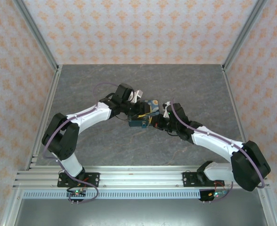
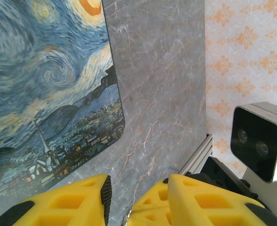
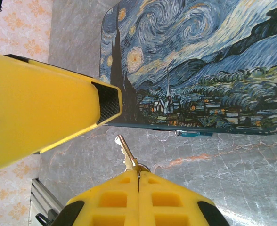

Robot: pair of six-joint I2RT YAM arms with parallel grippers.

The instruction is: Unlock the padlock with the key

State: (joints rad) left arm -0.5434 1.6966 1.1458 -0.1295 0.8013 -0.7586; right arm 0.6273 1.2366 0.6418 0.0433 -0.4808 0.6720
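Yellow fingers (image 3: 105, 202) of our right gripper (image 3: 138, 175) sit closest in the right wrist view. They are clenched flat together, and they pinch the key (image 3: 126, 151) at its head. We see its thin pale blade stick out past the tips toward the tin (image 3: 199, 61), ending just short of the tin's near edge.

Along that same edge, off to one side of the key, a teal-blue sliver shows, which we take for the padlock (image 3: 193, 133). It lies against the tin's rim and apart from the key tip. Too little of it shows for us to tell where its keyhole faces.

One broad finger (image 3: 49, 103) of the left gripper (image 2: 136, 188) reaches in from the frame's left edge. Its black pad (image 3: 108, 103) is near the key tip, and we cannot tell whether they touch.

Through the left wrist view we find that gripper released. Its jaws stand apart, with bare grey table (image 2: 162, 94) showing in the gap and what looks like the key's tip low between them. The tin lies flat beside those fingers with its painted lid up, and the right arm's wrist camera (image 2: 258, 141) sits at the far side.

From above, we see both arms meeting mid-table at the tin.
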